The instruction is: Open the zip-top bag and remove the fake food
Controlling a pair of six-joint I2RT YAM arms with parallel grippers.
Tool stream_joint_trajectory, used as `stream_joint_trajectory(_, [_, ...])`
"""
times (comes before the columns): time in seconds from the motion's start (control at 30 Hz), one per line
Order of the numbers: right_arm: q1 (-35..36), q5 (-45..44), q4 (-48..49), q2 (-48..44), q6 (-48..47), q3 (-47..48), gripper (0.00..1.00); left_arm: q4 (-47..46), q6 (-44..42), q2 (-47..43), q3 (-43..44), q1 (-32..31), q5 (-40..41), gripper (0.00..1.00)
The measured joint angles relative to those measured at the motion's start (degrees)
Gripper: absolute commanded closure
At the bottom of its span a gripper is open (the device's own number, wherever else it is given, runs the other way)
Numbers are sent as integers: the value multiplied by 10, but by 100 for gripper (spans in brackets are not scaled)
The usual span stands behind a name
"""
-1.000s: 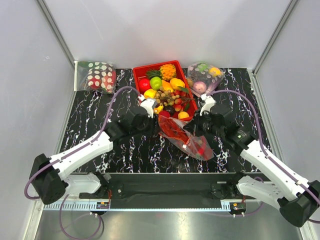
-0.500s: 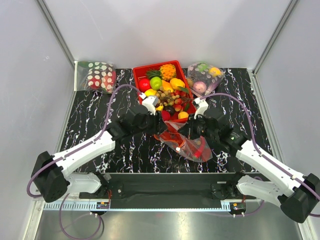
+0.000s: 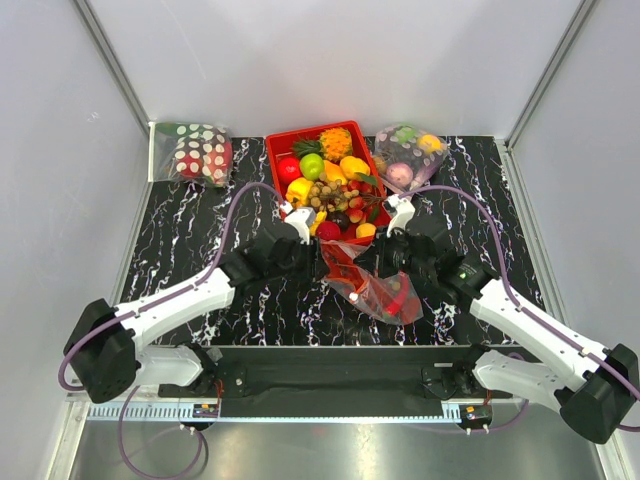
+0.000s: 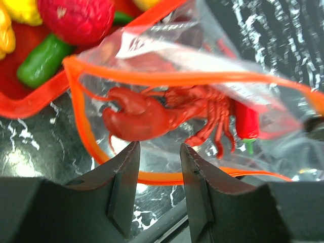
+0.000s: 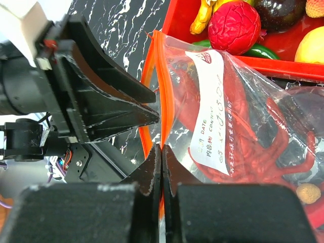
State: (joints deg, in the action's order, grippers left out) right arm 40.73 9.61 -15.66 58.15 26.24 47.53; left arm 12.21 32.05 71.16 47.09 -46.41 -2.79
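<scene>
The zip-top bag lies in front of the red tray, its mouth pulled open into an orange-edged loop. Inside it I see the fake food: a red lobster and a red chili. My left gripper is open at the bag's mouth, its tips just short of the lobster's claw, with nothing between them. My right gripper is shut on the bag's orange zip strip, beside the white label. From above, the left gripper and right gripper face each other across the bag.
A red tray full of toy fruit stands right behind the bag. A white-dotted red bag lies at the back left, and a clear bag of pastel fruits at the back right. Grey walls enclose the black marbled table.
The bag has bunched up and its mouth has opened wider. My left gripper has moved right, up to the mouth. My right gripper has shifted left with the zip strip.
</scene>
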Motion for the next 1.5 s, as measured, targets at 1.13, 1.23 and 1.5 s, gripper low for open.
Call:
stream_joint_trajectory(1.13, [26,11,30,12,6,-19,100,-120,36,47,-65,0,31,38])
stream_joint_trajectory(1.23, [27,13,32,15,7,-19,100,-138,39,49,-73,0,26,47])
stream_joint_trajectory(1.5, [28,18,40,21,12,-30,100,-175,56,50,-89,2,17,80])
